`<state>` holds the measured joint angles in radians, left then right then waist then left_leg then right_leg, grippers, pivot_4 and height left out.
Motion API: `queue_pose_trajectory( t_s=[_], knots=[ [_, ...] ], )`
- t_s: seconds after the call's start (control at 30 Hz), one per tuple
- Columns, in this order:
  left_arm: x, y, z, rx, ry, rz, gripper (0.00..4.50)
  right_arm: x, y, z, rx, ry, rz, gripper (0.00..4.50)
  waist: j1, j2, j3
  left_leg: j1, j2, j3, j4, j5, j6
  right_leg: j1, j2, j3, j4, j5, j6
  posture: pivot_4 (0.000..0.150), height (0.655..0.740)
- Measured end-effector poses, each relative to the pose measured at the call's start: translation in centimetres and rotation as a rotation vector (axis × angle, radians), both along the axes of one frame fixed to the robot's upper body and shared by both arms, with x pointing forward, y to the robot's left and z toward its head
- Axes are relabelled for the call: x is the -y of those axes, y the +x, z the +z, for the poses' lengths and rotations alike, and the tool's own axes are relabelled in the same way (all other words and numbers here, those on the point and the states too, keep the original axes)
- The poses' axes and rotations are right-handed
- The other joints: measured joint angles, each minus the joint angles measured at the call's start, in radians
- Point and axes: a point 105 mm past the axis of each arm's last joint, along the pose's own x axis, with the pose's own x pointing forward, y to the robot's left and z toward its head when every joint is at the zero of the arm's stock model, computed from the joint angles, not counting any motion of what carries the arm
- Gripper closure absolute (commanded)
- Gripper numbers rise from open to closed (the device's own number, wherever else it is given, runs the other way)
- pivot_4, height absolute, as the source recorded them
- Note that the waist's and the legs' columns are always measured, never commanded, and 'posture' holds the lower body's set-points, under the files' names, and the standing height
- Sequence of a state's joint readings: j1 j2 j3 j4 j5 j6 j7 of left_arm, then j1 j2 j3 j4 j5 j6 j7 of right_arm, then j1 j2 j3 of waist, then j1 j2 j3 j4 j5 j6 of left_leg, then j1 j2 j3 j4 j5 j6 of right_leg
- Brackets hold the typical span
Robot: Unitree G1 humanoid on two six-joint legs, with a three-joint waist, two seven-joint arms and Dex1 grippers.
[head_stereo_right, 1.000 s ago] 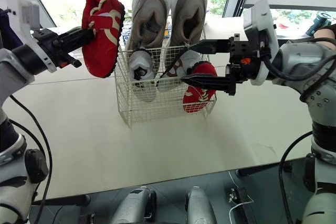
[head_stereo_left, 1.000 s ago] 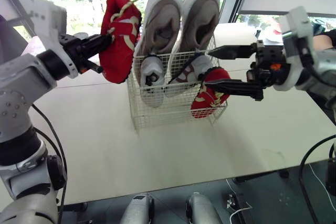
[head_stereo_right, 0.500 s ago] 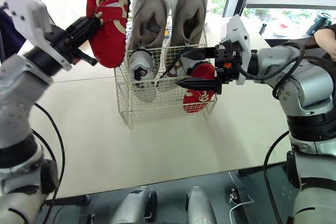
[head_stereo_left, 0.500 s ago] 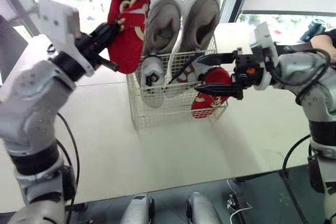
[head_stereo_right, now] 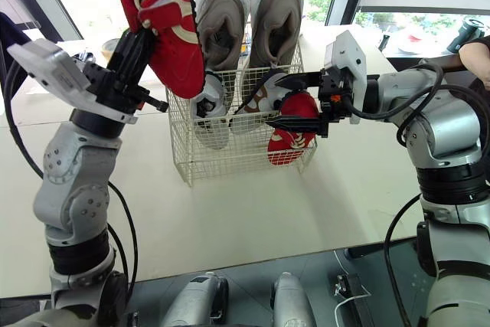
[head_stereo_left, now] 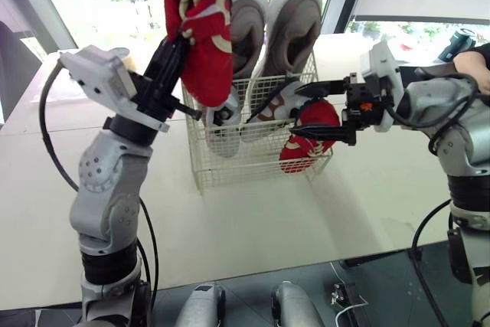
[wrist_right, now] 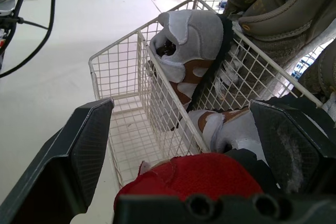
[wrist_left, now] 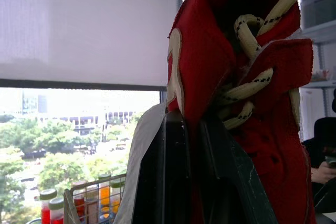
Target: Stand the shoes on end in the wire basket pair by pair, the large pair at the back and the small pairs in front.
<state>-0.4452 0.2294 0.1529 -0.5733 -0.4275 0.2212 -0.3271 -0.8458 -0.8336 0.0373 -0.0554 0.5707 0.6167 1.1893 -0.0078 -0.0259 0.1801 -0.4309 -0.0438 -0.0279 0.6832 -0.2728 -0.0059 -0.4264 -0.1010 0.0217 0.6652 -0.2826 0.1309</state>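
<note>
A white wire basket stands on the table. Two large grey-beige shoes stand on end at its back. In front of them sit two small white-and-brown shoes, and one small red shoe is at the front right corner. My left gripper is shut on a second red shoe, held high over the basket's left side, laces showing. At the basket's right, my right gripper is open, its fingers above and below the top of the red shoe in the basket.
The beige table stretches wide in front of and left of the basket, its front edge near me. A person's arm shows at the far right. Windows stand behind the basket.
My left arm has swung in and lifted the held red shoe up and right, from beside the basket to above its left side. The right gripper has stayed near the basket's right corner, still open.
</note>
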Motion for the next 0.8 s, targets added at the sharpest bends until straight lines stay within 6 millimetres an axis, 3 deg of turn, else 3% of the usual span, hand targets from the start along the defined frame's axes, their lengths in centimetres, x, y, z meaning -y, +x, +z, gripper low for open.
queue_pose_trajectory(
  t_s=[0.17,0.8],
  knots=[
    [1.2,-1.2,-0.3,0.114,0.021,-0.023,4.44,0.1,0.0,-0.1,0.003,-0.008,-0.002,0.00,0.002,0.000,0.000,0.000,0.000,0.000,0.000,0.000,0.000,0.000,0.000,0.000,0.000,0.000,0.000,0.150,0.7400],
    [1.2,-0.3,-8.5,0.081,-0.015,0.139,4.44,0.3,-0.3,-0.4,-0.002,-0.021,-0.016,0.00,0.023,0.001,-0.001,0.003,0.000,0.000,0.000,-0.001,0.001,0.003,0.000,0.000,-0.001,0.000,0.000,0.150,0.7400]
  ],
)
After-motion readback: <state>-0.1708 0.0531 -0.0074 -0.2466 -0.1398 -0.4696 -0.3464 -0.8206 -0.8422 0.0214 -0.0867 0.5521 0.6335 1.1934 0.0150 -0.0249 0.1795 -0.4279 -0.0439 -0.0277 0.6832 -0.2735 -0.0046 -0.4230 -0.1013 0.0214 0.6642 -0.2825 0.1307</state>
